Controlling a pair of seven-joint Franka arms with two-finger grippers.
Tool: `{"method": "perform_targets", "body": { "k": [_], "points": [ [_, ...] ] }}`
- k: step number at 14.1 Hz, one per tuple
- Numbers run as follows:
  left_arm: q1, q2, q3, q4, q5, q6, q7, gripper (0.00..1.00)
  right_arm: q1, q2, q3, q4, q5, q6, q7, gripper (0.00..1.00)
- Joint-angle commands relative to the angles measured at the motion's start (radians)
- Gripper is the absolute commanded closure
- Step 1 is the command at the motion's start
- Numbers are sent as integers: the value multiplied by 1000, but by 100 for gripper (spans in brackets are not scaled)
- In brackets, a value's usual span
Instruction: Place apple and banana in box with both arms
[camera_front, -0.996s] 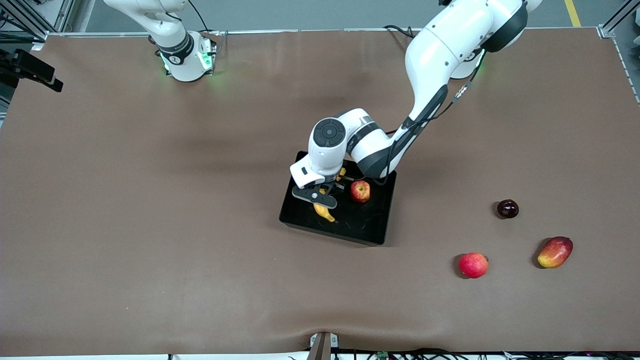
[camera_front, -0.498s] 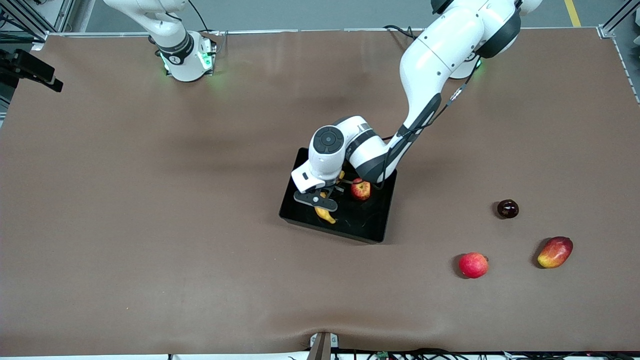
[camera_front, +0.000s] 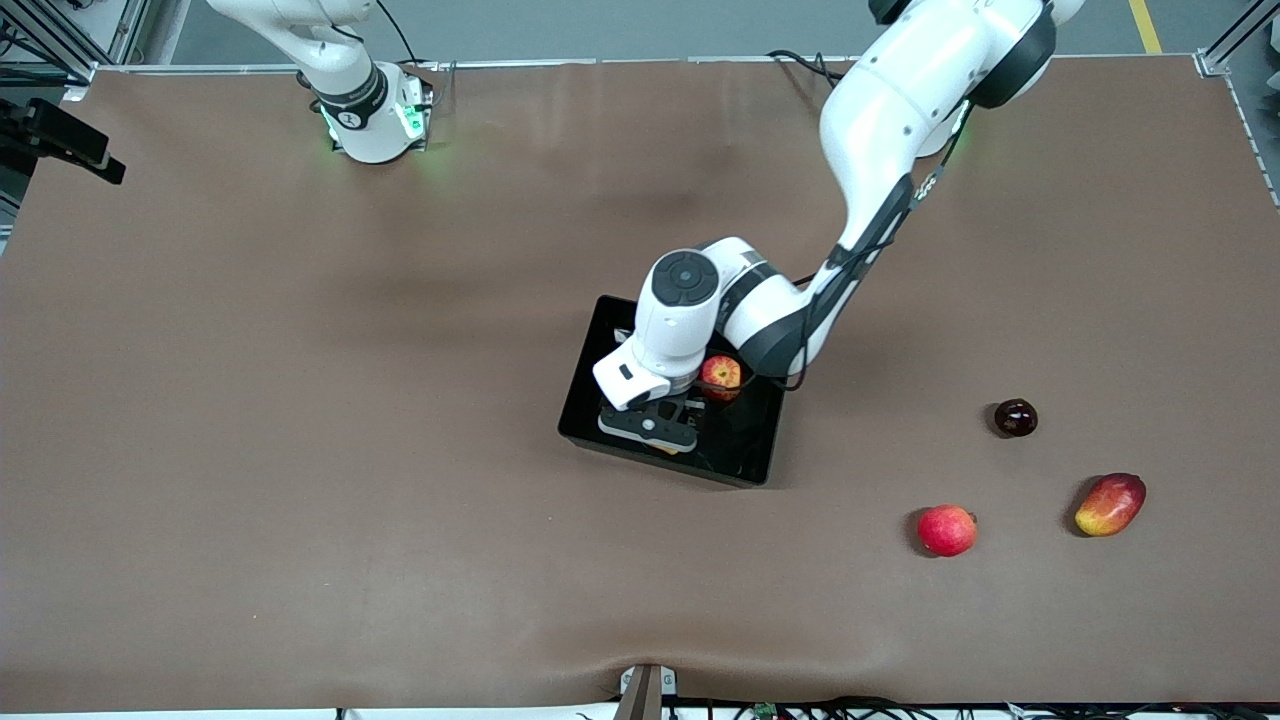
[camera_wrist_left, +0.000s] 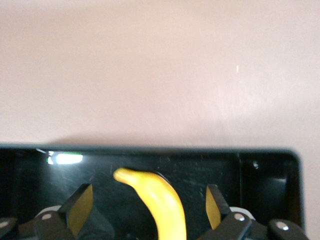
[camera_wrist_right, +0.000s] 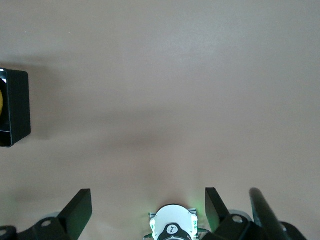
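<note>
Seen: one brown matte counter (camera_front: 300, 420), two white jointed arms with dark grey bands, one box, one banana, one apple, three stray fruits. Reaching from its base at the top of the front view, the left arm (camera_front: 880, 130), with the left end effector (camera_front: 648, 432) raised above the box (camera_front: 590, 395), fingers (camera_wrist_left: 80, 207) spread wide on either side of the banana (camera_wrist_left: 162, 200), released, not pinching it. Waiting near its base, the right arm (camera_front: 340, 70), with the right end effector (camera_wrist_right: 147, 210) up over bare counter, fingers likewise parted, nothing between them. Near the middle of the counter, the box: shallow, rectangular, black, glossy low walls. In it, the banana, smooth, curved and yellow, largely covered by the left end effector in the front view, and the apple (camera_front: 720, 373), small, round, red with yellow patches, beside the banana toward the left arm's end, partly hidden by the wrist. Toward the left arm's end of the counter, well apart from the box: oval red-yellow mango (camera_front: 1110, 504), round pinkish-red fruit (camera_front: 946, 530) nearer to the camera, small dark glossy fruit (camera_front: 1015, 417) farther off.
</note>
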Motion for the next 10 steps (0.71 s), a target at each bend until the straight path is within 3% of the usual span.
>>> {"method": "perform_targets", "body": {
  "k": [1, 6, 10],
  "points": [
    [87, -127, -12, -25, -2, -102, -16, 0, -20, -4, 7, 0, 21, -5, -8, 0],
    [233, -328, -8, -34, -68, -278, 71, 0, -34, -4, 7, 0, 21, -7, -9, 0],
    [333, -424, -6, -51, -112, -315, 107, 0, -35, -4, 7, 0, 21, -7, -9, 0]
  ]
}}
